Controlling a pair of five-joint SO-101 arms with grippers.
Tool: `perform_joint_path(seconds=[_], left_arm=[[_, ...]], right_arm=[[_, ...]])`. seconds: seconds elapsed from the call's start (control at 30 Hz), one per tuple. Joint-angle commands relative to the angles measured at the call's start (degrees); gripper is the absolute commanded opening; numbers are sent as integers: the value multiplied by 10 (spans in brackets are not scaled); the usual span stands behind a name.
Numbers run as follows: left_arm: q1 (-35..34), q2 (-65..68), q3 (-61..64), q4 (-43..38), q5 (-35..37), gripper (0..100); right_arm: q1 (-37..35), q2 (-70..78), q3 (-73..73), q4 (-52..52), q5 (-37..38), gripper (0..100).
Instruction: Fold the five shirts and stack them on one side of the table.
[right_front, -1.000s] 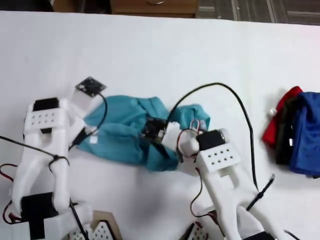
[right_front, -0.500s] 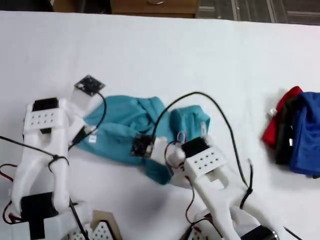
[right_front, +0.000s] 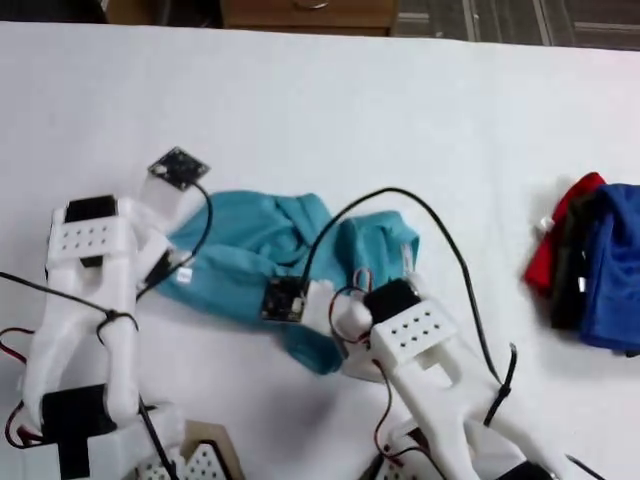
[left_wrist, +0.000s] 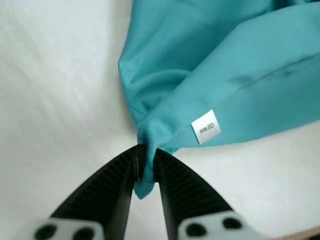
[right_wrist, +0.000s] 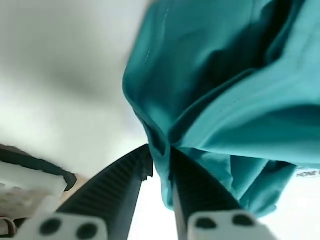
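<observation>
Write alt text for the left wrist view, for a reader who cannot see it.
The left claw is shut on a bunched corner of a teal shirt lying on a white table. A small white label sits on the shirt's edge nearby.

Crumpled teal shirt (right_front: 250, 240) on table (right_front: 350, 100); red/black/blue stack (right_front: 600, 260) near rt edge.

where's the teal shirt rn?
High view: teal shirt lies bunched mid-table, left gripper and right gripper each pinching an edge; the red, black and blue pile sits apart at the right.
</observation>
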Motion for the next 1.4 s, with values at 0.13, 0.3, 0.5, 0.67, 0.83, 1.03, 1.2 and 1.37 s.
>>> perform_joint_path(seconds=[0.13,0.3,0.5,0.67,0.83,1.03,1.2,1.37], left_arm=[[15,-24,-10,20,-1,23],[27,-25,-27,60,-5,23],[9,-77,-229,231,-22,23],[5,-178,-362,318,-25,23],[-22,-302,-347,318,-26,23],[-28,-436,-336,317,-73,23],[-80,-491,-228,287,-166,23],[-102,-525,-160,207,-190,23]], right_arm=[[95,-15,-87,-65,-4,20],[167,-21,-229,-77,-5,19],[214,-21,-377,-67,33,19],[241,-22,-423,-67,42,19],[256,-79,-485,-64,43,19],[274,-196,-586,-27,43,19],[321,-262,-635,-22,41,19],[327,-294,-637,7,40,19]])
